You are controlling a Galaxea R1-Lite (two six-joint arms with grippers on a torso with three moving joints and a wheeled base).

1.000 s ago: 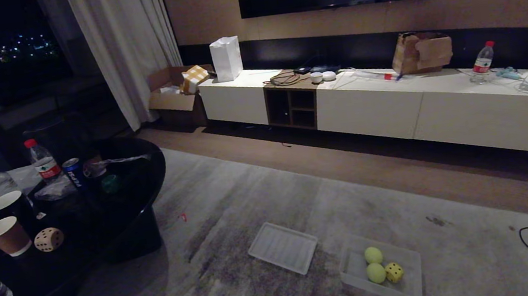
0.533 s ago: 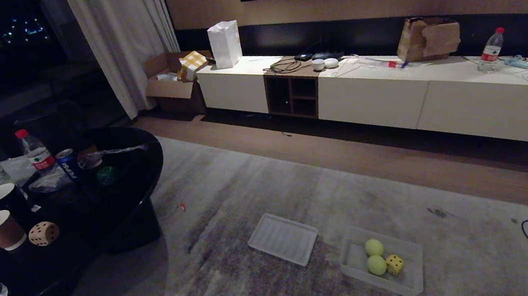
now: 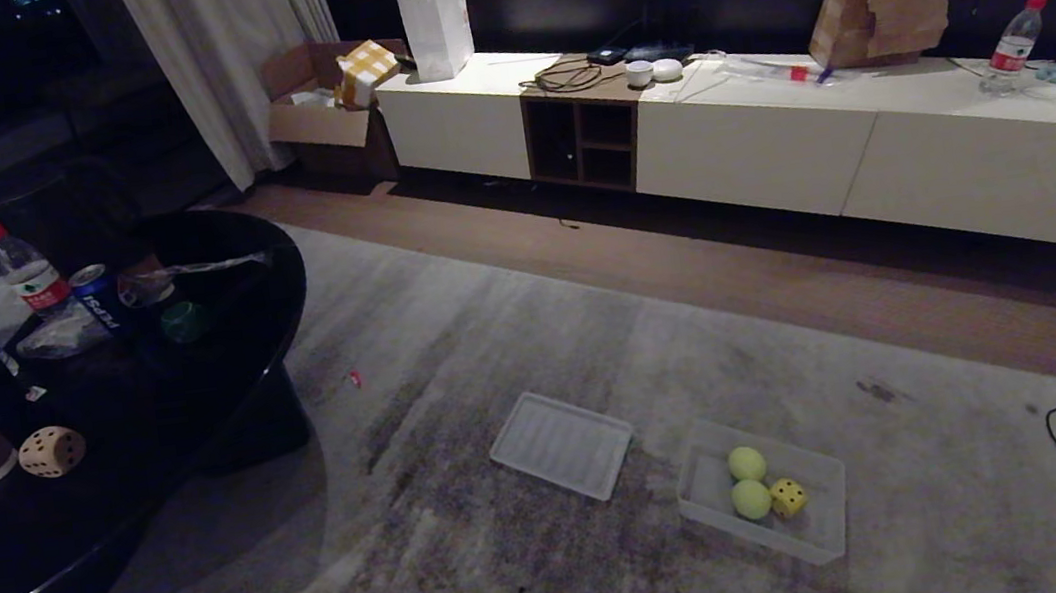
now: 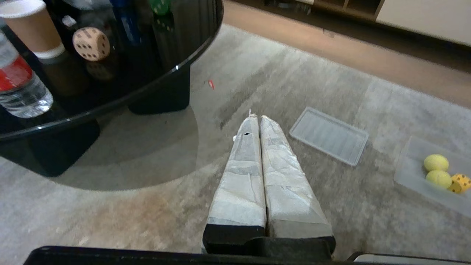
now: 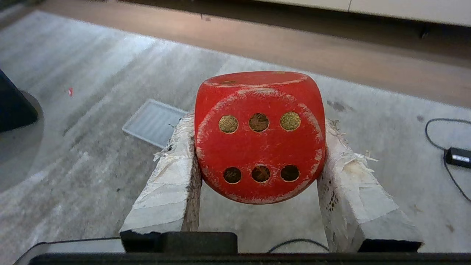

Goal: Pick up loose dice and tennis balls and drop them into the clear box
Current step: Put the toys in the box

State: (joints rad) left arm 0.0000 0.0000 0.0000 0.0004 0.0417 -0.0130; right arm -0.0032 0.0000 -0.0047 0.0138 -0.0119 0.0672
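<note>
red die [image 5: 259, 136] sits clamped in the right gripper [image 5: 259, 147], carry step; next, bring it over the box [image 3: 823, 527] and release. left gripper [image 4: 257, 121] closed, empty.

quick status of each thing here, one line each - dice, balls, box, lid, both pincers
red die: clamped between the right pincer's fingers
right pincer: shut on the red die
left pincer: shut, empty
clear box: uncovered, on the rug
tennis balls: both in the clear box
yellow die: in the clear box
beige die: loose on the black table
lid: off, flat beside the clear box
</note>
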